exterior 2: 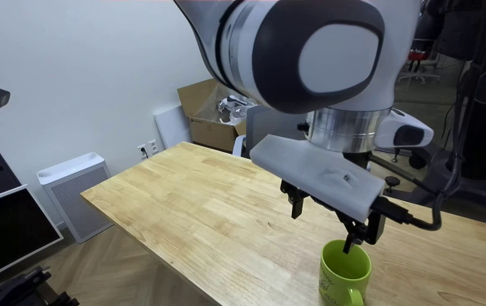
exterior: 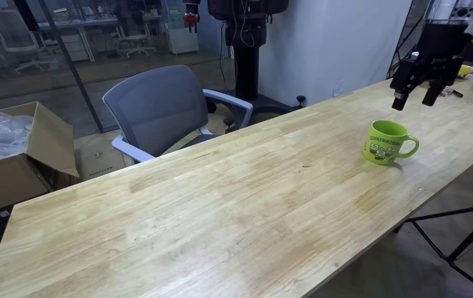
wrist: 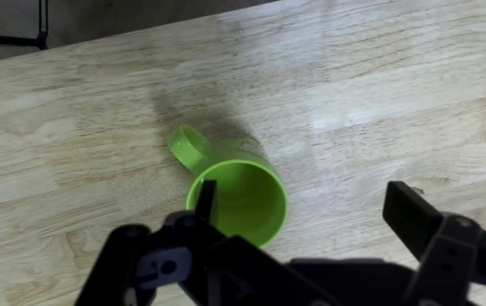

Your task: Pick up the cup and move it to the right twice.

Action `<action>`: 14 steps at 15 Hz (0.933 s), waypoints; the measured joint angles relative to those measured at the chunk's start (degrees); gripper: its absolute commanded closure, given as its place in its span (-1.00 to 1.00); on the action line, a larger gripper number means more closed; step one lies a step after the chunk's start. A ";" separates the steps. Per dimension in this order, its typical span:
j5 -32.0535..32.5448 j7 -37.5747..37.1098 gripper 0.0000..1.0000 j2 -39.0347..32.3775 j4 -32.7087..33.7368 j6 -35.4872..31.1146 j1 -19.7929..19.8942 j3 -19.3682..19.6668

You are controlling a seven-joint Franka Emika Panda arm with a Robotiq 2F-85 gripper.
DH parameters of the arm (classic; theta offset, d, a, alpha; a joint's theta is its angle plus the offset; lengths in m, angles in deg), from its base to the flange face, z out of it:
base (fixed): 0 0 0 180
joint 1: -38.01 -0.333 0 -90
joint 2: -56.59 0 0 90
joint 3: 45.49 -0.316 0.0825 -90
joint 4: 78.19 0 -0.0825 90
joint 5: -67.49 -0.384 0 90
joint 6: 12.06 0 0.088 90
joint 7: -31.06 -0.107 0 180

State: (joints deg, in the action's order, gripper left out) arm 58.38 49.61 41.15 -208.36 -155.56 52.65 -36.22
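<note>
One green mug [exterior: 379, 145] stands upright on the wooden tabletop [exterior: 220, 215], and the jaws hang above it, spread wide and gripping nothing. I take this to be the approach to a pick-up. To do it well, I'd settle the aim before coming down: nudge sideways until one jaw points cleanly into the mouth [wrist: 249, 202] and the other will drop outside, then lower straight and close gently on the wall, clear of the handle [wrist: 187, 151]. Clipping the mug on the way down could knock it over. Straddling the whole body is another choice, though I can't tell whether it would fit. Seen from the wrist, the mug sits off to one side: one jaw overlaps its mouth near the handle side, while the other stands out over bare tabletop. In an exterior view a gap shows between the jaws and the rim [exterior: 387, 133], so I judge they don't touch
</note>
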 measured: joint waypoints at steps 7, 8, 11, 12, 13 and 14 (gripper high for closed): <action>2.18 0.48 -1.00 -4.48 0.53 -1.23 0.69 0.10; 2.97 0.36 -1.00 -5.12 0.79 -1.40 0.57 0.08; 4.98 -0.26 -1.00 -7.13 2.78 -1.23 -0.11 -0.26; 5.48 -0.60 -1.00 -7.79 3.78 -1.10 -0.37 -0.46; 5.88 -0.97 -1.00 -8.47 4.93 -1.01 -0.66 -0.64; 6.07 -1.33 -1.00 -9.12 6.08 -0.95 -0.95 -0.79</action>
State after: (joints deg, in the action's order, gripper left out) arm 64.45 48.29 32.03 -202.29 -156.51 51.70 -37.01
